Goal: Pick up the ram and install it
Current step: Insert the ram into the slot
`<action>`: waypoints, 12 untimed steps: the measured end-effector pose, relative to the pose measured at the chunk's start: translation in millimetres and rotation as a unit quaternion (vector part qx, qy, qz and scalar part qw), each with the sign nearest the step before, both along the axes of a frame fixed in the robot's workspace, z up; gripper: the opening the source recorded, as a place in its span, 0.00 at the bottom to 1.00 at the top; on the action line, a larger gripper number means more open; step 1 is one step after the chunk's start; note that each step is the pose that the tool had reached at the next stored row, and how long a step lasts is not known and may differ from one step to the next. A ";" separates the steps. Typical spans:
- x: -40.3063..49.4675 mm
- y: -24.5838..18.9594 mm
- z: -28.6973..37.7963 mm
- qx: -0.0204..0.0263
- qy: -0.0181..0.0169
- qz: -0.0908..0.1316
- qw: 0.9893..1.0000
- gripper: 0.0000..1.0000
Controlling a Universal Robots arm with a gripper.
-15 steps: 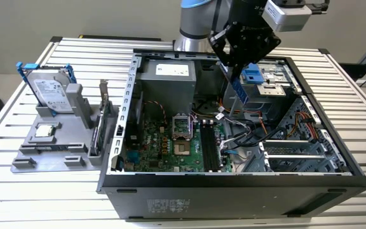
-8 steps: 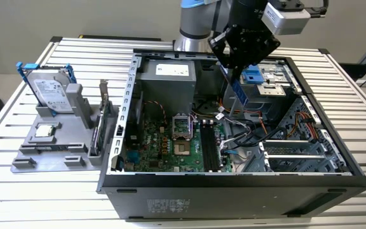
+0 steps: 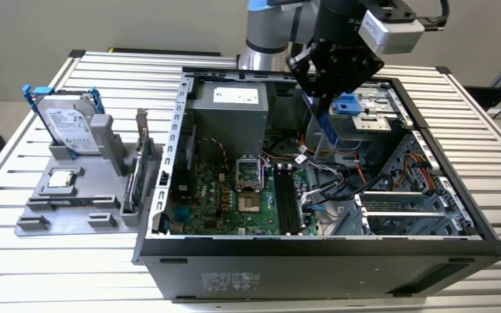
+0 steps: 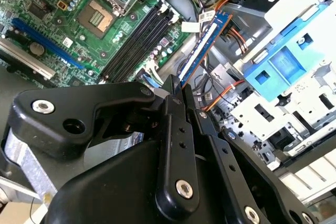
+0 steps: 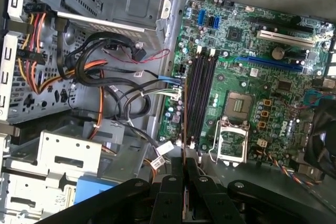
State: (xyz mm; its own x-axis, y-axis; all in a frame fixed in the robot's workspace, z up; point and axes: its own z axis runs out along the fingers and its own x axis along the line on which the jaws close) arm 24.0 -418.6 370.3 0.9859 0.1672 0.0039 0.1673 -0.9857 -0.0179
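Slatted metal counter (image 3: pixel 59 274) runs under everything in the exterior view. An open computer case (image 3: pixel 320 270) lies on it across the middle and right of the frame. At the exterior view's left, a gray parts stand (image 3: pixel 68 202) holds a hard drive (image 3: pixel 66 127). The picking up looks done. The claw (image 3: pixel 318 98), in the upper middle of that frame, is closed on the ram (image 3: pixel 325 129), which hangs from it as a narrow blue strip pointing down into the case, above a tangle of cables. In the second wrist view the claw (image 4: pixel 176 85) pinches one end of the ram (image 4: pixel 207 38), and the stick reaches out over loose wires, beside the black memory slots (image 4: pixel 134 40) rather than over them. In the first wrist view the ram (image 5: pixel 184 129) shows edge-on as a thin line running out from the claw (image 5: pixel 184 169), close alongside the slots (image 5: pixel 202 95). The slots all look empty, so I judge that the installing is what remains: the ram is held in the air, not yet lined up over a slot or pressed in.
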 end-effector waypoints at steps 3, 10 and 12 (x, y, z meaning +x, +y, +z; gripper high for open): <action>0.6 -0.8 -2.0 0.000 0.001 -0.002 1.000 0.00; 1.6 -1.7 -7.5 0.000 0.002 -0.008 1.000 0.00; 1.9 -1.8 -9.2 0.000 0.002 -0.009 1.000 0.00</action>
